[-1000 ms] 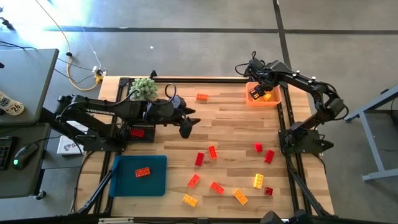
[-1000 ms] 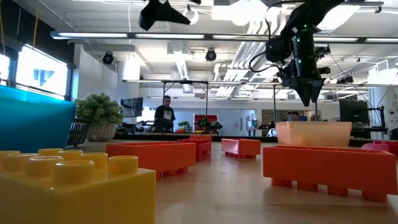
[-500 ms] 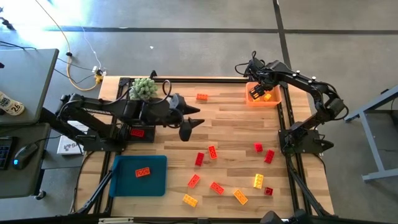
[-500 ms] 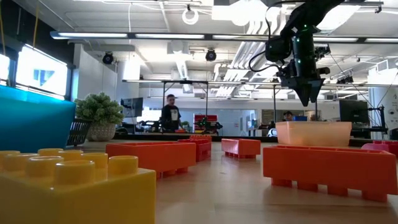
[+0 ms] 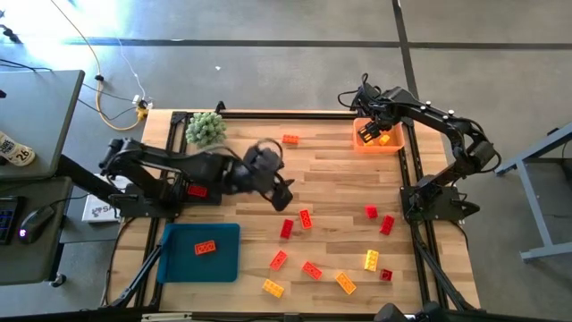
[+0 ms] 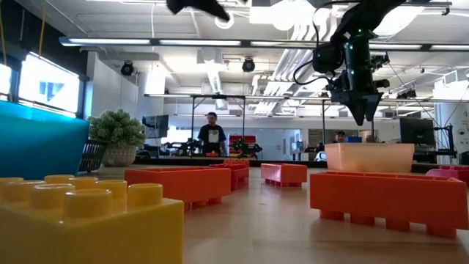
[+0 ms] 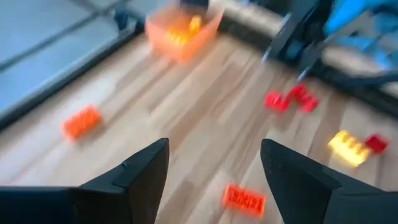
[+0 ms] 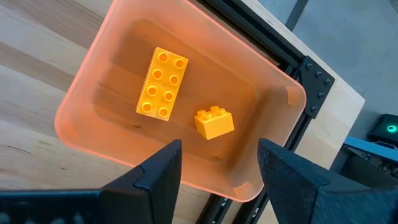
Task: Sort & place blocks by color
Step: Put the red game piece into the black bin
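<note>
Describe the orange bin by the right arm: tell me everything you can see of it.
The orange bin is a shallow, translucent plastic tray with rounded corners, sitting flat on the wooden table at its far right corner, against the black frame. Inside lie two yellow bricks: a long eight-stud brick and a small brick, apart from each other. The right gripper hovers open above it, touching nothing.

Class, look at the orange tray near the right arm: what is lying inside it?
Inside the orange tray lie two yellow blocks: a long one and a small one, apart from each other. The right gripper, open and empty, hovers above and hides part of the tray's floor.
</note>
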Action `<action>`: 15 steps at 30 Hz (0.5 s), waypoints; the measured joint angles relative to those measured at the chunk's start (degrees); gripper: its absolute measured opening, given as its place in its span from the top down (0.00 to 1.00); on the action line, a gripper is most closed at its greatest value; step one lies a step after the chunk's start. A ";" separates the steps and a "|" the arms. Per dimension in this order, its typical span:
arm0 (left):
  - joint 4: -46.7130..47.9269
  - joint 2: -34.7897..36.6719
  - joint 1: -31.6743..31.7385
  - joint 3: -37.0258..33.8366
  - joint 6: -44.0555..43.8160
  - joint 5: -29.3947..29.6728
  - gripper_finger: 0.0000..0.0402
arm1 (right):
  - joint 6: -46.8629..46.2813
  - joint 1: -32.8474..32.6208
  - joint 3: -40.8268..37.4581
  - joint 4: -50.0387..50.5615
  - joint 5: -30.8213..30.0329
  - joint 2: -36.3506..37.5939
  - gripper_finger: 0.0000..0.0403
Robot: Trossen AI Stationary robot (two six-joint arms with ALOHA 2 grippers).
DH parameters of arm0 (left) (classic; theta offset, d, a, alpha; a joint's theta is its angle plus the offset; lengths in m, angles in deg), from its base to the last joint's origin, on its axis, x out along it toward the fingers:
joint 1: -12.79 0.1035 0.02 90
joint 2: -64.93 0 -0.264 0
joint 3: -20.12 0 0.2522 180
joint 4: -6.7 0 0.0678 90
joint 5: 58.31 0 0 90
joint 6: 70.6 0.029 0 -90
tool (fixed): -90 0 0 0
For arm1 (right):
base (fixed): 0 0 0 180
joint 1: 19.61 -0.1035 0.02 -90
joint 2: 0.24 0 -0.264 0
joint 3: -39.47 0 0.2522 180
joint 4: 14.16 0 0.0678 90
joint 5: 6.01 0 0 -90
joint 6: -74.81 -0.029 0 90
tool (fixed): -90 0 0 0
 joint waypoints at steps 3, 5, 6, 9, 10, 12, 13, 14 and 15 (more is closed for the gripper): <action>1.44 -3.33 -1.24 0.01 -3.99 1.47 0.40 | 0.00 0.00 -0.01 -0.02 0.00 -0.01 0.51; 0.97 -5.59 -1.92 0.00 -5.60 2.20 0.40 | -0.03 0.01 0.01 -0.04 0.02 -0.01 0.51; 0.88 -6.60 -2.14 0.02 -6.63 2.24 0.40 | -0.24 0.00 0.01 -0.04 0.02 0.01 0.51; 1.06 -9.64 -2.77 0.00 -9.41 2.29 0.40 | -0.42 0.02 -0.01 -0.04 0.17 -0.01 0.51; 1.35 -10.50 -2.92 0.00 -10.25 2.29 0.40 | -0.44 0.02 0.00 -0.04 0.25 -0.01 0.51; 2.38 -12.21 -3.35 0.00 -12.06 2.20 0.40 | -0.44 0.02 -0.01 -0.07 0.56 -0.01 0.51; 2.43 -12.96 -3.49 0.00 -12.90 2.24 0.40 | -0.44 0.00 0.00 -0.07 0.57 -0.01 0.51; 2.50 -13.72 -3.71 0.00 -13.44 2.25 0.40 | -0.44 0.00 0.00 -0.11 0.57 -0.01 0.51; 2.68 -14.40 -3.95 0.00 -13.88 2.24 0.40 | -0.44 0.00 0.01 -0.19 0.56 -0.01 0.51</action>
